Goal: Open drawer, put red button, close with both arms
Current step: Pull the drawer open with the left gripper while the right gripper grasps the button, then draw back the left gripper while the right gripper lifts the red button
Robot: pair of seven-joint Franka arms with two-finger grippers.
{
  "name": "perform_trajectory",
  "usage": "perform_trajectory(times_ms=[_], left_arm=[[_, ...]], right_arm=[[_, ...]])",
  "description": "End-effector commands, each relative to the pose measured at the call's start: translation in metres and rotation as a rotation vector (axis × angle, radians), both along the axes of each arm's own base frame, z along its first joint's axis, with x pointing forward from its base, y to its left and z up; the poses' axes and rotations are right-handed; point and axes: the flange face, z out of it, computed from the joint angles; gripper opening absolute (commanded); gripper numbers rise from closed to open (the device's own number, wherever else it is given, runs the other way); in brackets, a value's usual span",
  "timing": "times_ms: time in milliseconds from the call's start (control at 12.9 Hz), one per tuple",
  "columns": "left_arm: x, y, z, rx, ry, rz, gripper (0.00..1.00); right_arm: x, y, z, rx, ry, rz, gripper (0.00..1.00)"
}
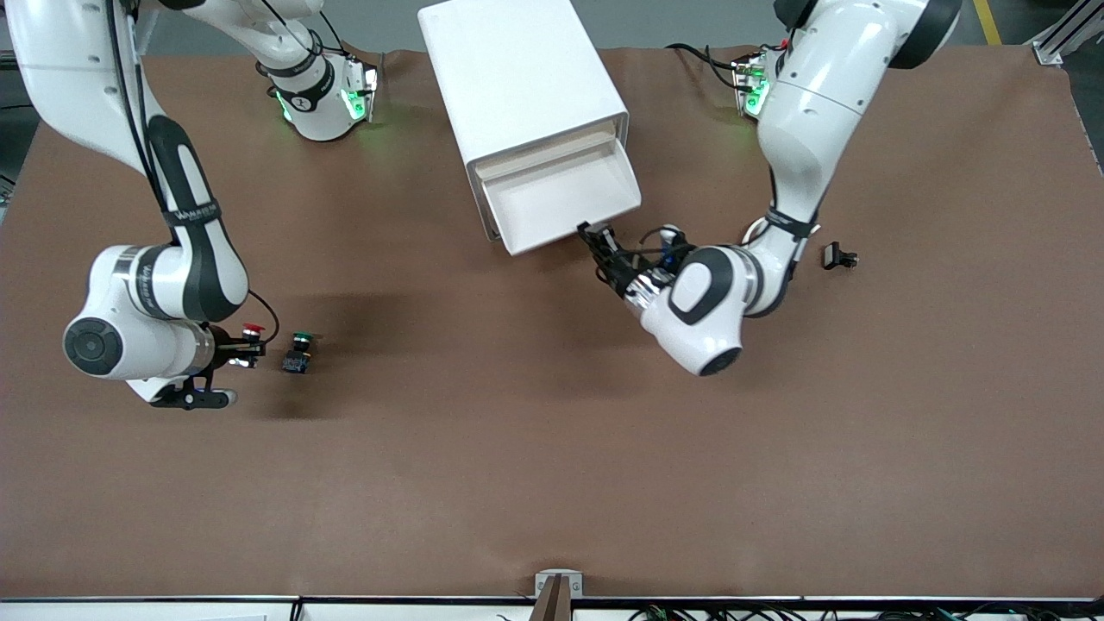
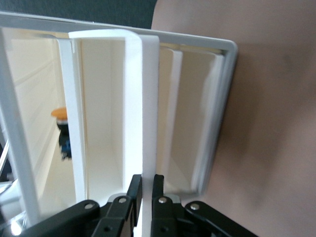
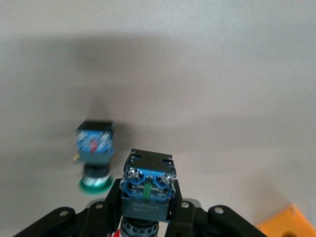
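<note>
Table (image 1: 552, 483): brown matte surface, light rail along edge nearest front camera.

White cabinet (image 1: 517, 78): lies on table between arm bases; drawer (image 1: 561, 194) pulled out, orange-capped button inside.

Left arm: reaches to drawer front; left tool (image 1: 597, 237) clamped on front panel's edge, fingers (image 2: 159, 197) pinching white slat.

Right arm: over right arm's end of table; link marking too small to read. Right tool (image 1: 246, 345) closed on red button (image 1: 253, 329), blue body (image 3: 148, 185) between pads.

Green button (image 1: 298, 352): on table just beside red button.

Small black part (image 1: 838, 256): toward left arm's end.
</note>
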Motion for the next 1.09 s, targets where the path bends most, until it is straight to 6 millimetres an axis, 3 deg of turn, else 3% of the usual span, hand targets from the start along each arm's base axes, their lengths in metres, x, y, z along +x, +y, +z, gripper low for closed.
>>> perform_trajectory(times_ms=[0, 78, 155, 233, 311, 466, 854, 1010], left_arm=[[0.031, 0.031, 0.016, 0.004, 0.004, 0.070, 0.00], [0.039, 0.043, 0.017, 0.000, 0.001, 0.092, 0.00], [0.045, 0.050, 0.018, -0.006, -0.008, 0.105, 0.14], [0.046, 0.049, 0.021, -0.009, -0.015, 0.102, 0.73], [0.051, 0.049, 0.027, -0.011, -0.030, 0.103, 1.00], [0.060, 0.051, 0.040, -0.020, -0.062, 0.108, 1.00], [0.115, 0.112, 0.098, 0.040, -0.269, 0.117, 1.00], [0.135, 0.155, 0.121, 0.043, -0.384, 0.105, 1.00]], right_arm=[[-0.005, 0.032, 0.067, -0.047, 0.060, -0.093, 0.26], [-0.005, 0.052, 0.093, -0.075, 0.088, -0.136, 0.26], [-0.006, 0.073, 0.115, -0.106, 0.112, -0.178, 0.26], [-0.008, 0.097, 0.137, -0.139, 0.127, -0.215, 0.26], [-0.012, 0.121, 0.154, -0.173, 0.134, -0.250, 0.26], [-0.026, 0.183, 0.172, -0.216, 0.140, -0.352, 0.26], [-0.076, 0.334, 0.195, -0.234, 0.149, -0.683, 0.26], [-0.094, 0.385, 0.196, -0.220, 0.112, -0.776, 0.26]])
